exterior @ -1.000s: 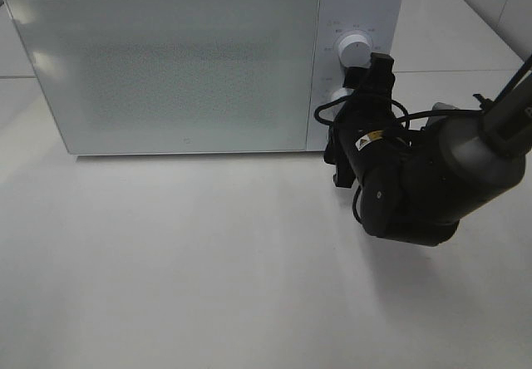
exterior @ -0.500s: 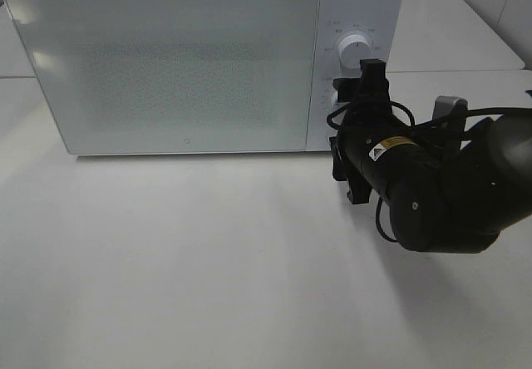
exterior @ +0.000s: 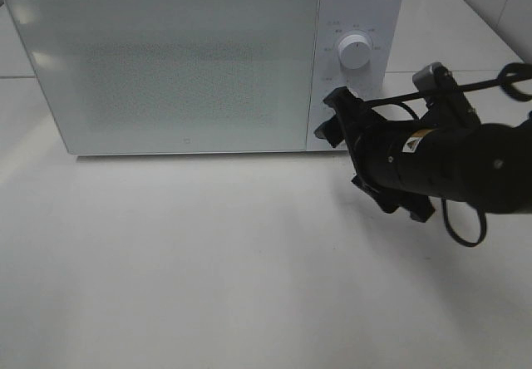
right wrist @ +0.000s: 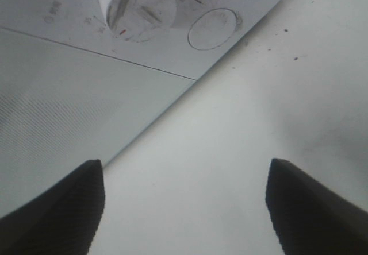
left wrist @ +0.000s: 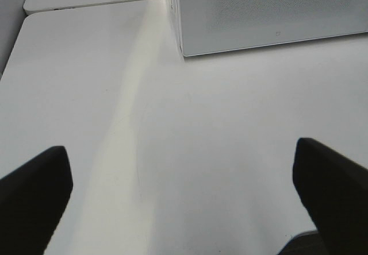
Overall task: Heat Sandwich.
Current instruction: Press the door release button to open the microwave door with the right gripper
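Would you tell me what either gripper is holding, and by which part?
Nothing is held: the right gripper, facing a dial on the microwave, and the left gripper, over the table, are both open and empty.

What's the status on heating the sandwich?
Left tool open, empty. Right tool open, facing microwave knob. Microwave door shut. Sandwich not in view.
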Motion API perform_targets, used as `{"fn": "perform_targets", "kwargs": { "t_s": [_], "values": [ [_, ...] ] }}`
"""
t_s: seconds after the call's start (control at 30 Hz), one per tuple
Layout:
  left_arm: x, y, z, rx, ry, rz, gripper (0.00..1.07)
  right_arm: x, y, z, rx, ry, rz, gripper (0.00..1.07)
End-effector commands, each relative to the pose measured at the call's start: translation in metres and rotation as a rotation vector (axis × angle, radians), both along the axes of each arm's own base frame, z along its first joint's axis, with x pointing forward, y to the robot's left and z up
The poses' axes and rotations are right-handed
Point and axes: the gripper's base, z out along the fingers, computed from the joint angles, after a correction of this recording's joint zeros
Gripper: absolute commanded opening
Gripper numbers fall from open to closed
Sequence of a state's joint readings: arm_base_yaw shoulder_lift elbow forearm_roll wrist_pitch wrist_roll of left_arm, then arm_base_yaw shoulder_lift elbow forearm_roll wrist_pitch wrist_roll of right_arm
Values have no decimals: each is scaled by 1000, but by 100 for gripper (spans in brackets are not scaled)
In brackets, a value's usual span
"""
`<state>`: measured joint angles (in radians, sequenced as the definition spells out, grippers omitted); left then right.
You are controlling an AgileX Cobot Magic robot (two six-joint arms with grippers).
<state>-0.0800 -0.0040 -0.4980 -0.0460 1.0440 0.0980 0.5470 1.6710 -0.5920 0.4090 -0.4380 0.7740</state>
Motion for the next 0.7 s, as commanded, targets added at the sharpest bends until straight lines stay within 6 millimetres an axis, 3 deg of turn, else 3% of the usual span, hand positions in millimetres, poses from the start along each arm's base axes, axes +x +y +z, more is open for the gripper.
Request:
{"fn": "perform_targets", "kwargs": {
  "t_s": [0.03,0.3,0.33,0.47,0.7],
  "values": [
    [-3,0,0,-7,-40,0,101,-2,-9,19,-206,25,222,75],
    [-3,0,0,-7,-40,0,101,-9,-13,37,-432,73,578,75],
    [-3,0,0,-7,-40,0,101,-13,-13,39,-493,91,691,75],
    [-3,0,0,-7,-40,0,101,-25,-15,40,-561,197,860,75],
    [-3,0,0,-7,-40,0,101,-40,-23,50,-612,296,961,75]
  ]
}}
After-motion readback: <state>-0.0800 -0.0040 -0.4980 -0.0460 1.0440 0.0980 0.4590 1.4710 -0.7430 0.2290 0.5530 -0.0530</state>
